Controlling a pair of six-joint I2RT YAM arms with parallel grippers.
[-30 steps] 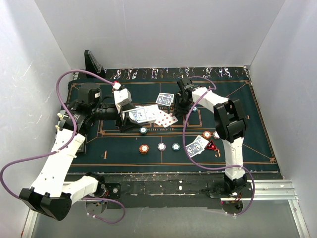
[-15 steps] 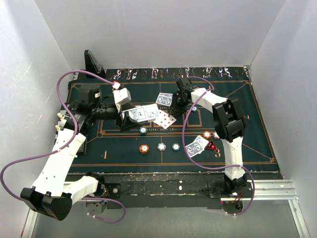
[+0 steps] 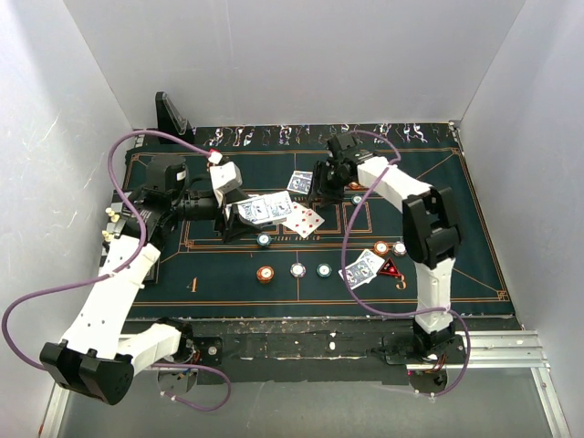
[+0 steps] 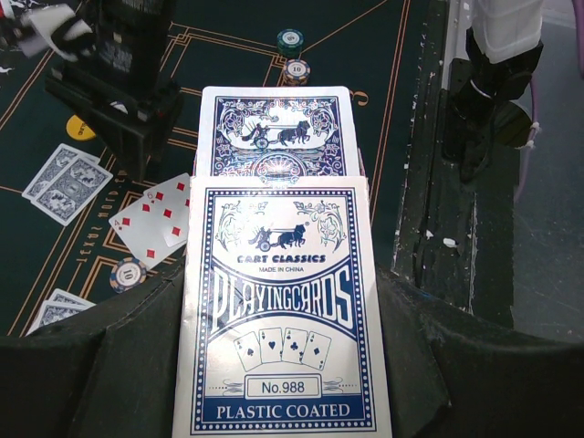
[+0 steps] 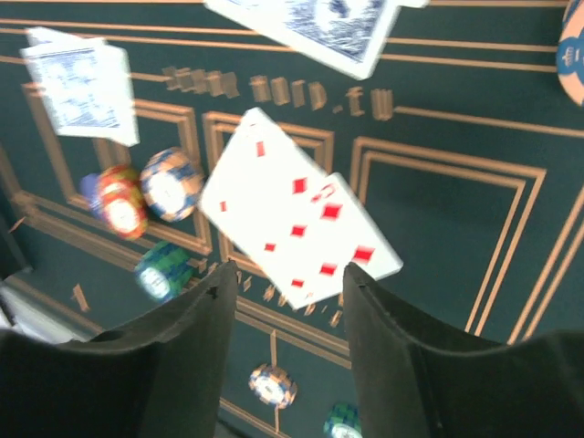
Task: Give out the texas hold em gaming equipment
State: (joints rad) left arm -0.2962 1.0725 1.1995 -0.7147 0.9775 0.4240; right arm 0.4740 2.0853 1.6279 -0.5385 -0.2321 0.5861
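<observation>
Backs the right gripper (image 5: pixel 286 278) up and away from the thin, glossy, face-up white playing card with red diamonds (image 5: pixel 297 233), fingers spread wide, nothing between. Looks dealt, so moves on to the next piece. Keeps the left gripper (image 4: pixel 278 278) clamped on the slick blue-and-white rectangular card box (image 4: pixel 283 356), just beside that card. Leaves small round striped chips (image 5: pixel 172 184) near it.

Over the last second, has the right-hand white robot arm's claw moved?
Yes. The right gripper has shifted slightly toward the far edge of the dark green orange-lined mat, away from the face-up red-pipped white card.
</observation>
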